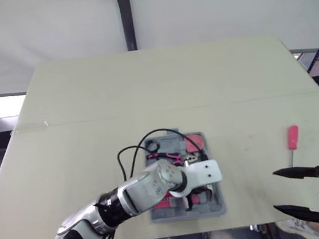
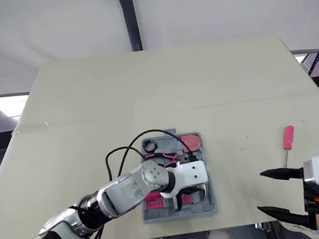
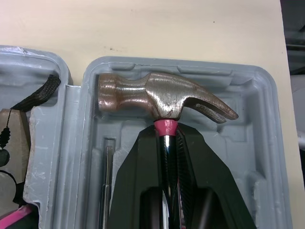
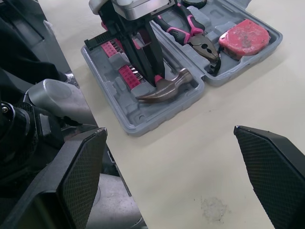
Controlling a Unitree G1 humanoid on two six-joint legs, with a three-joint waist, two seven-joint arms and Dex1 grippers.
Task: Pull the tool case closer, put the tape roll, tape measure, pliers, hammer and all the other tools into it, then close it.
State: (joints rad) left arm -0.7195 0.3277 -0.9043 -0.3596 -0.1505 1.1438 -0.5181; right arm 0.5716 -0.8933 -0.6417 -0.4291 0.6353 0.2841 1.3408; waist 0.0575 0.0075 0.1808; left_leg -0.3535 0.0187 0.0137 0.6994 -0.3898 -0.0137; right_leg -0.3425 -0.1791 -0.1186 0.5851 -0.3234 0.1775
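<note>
Case: grey moulded tool case (image 4: 125,106), open flat, lower centre of the head view, near the front edge of the table (image 1: 144,86).
Hammer: hammer (image 3: 162,98) has a worn steel claw head and a pink collar under the head. The head is in the moulded recess of the case half nearest the frame bottom. Can't tell if it's fully seated.
Left gripper: left gripper (image 3: 167,138) has its black fingers clamped on the hammer shaft just below the head.
Right gripper: right gripper (image 1: 275,191) has its fingers wide apart and holds nothing. It's at lower right of the head view, by the table's front edge.
In case: pliers (image 4: 190,31) with pink-black handles, red tape measure (image 4: 243,37), rows of pink bits (image 4: 125,74).
Outside: pink-handled screwdriver (image 1: 292,138) flat on the table, right of the case and well apart, just above the right gripper in frame.
Obstruction: the left arm covers the middle of the case in the head view.
</note>
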